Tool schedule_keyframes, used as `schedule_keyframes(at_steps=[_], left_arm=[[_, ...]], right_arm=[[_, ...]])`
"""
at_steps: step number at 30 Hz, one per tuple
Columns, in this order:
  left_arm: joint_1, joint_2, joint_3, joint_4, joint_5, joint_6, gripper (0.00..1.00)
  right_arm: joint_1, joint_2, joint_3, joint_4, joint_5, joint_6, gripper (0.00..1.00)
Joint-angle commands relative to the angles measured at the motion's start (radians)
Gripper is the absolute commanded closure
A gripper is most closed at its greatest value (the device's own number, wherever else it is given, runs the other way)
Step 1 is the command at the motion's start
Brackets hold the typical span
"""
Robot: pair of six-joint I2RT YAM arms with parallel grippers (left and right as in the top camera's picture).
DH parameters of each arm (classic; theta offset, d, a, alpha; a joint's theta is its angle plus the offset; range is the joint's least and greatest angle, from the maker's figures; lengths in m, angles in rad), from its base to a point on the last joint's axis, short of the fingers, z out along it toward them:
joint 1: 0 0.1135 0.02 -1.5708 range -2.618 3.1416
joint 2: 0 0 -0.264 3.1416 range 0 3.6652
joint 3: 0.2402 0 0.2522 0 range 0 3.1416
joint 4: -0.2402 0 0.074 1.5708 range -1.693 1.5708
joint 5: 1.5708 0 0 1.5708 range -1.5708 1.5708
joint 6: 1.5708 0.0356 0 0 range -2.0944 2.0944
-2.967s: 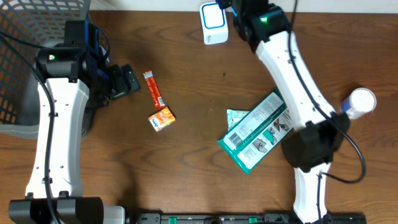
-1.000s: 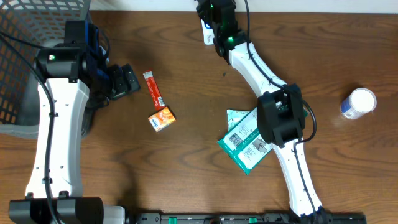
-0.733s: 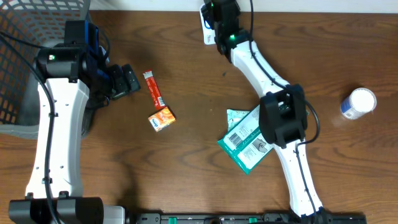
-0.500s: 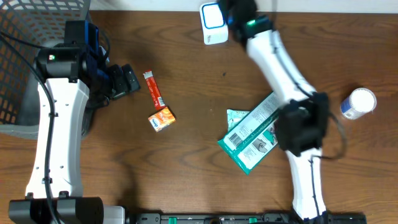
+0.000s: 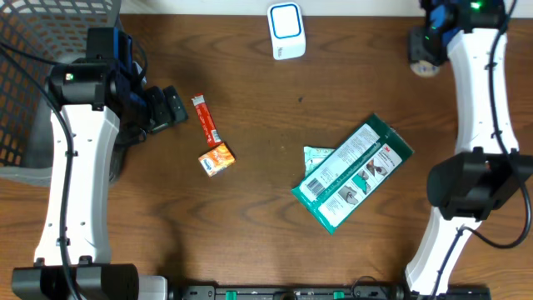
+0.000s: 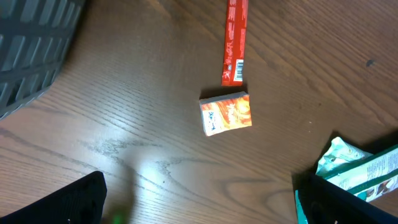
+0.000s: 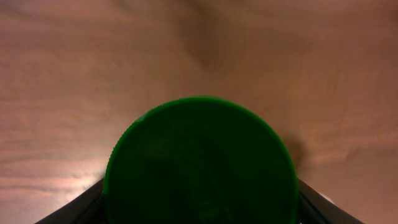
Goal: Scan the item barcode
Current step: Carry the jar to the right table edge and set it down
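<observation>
The right pincer [image 5: 427, 46] grasps the green-ended bottle [image 7: 199, 162] over the desk's far-right corner, well apart from the white scanner [image 5: 286, 31] at the far edge. It likely needs setting down at the desk's right next. The left pincer [image 6: 199, 199] hangs released.

- Scanner [image 5: 286, 32] stands at the counter's [image 5: 275, 250] back edge.
- Stick packet [image 5: 206, 119] lies behind small box [image 5: 216, 158]; flat package [image 5: 354, 171] to their right.
- Round container [image 7: 199, 162] sits between right hand's [image 5: 427, 46] fingers, back right.
</observation>
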State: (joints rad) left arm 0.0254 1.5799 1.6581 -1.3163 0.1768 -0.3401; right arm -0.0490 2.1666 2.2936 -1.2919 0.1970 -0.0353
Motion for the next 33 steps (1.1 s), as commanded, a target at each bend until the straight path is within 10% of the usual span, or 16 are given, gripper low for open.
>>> schedule_keyframes(at_steps=[1,22,24,26,33], left_arm=[[0.001,-0.016,-0.005,-0.004,-0.006,-0.005,0.01],[0.0,-0.016,-0.005,-0.004,-0.006,-0.005,0.01],[0.0,-0.016,-0.005,-0.004,-0.006,-0.005,0.01],[0.0,-0.016,-0.005,-0.004,-0.006,-0.005,0.01],[0.0,-0.016,-0.005,-0.004,-0.006,-0.005,0.01]], right_arm=[[-0.068,0.031,-0.01,-0.041,-0.035,0.076,0.72],[-0.22,0.119,-0.215,-0.03,-0.097,0.094,0.64],[-0.224,0.119,-0.215,-0.035,-0.097,0.094,0.46],[-0.225,0.119,-0.215,-0.035,-0.097,0.093,0.01],[-0.223,0.113,-0.139,-0.063,-0.098,0.09,0.01]])
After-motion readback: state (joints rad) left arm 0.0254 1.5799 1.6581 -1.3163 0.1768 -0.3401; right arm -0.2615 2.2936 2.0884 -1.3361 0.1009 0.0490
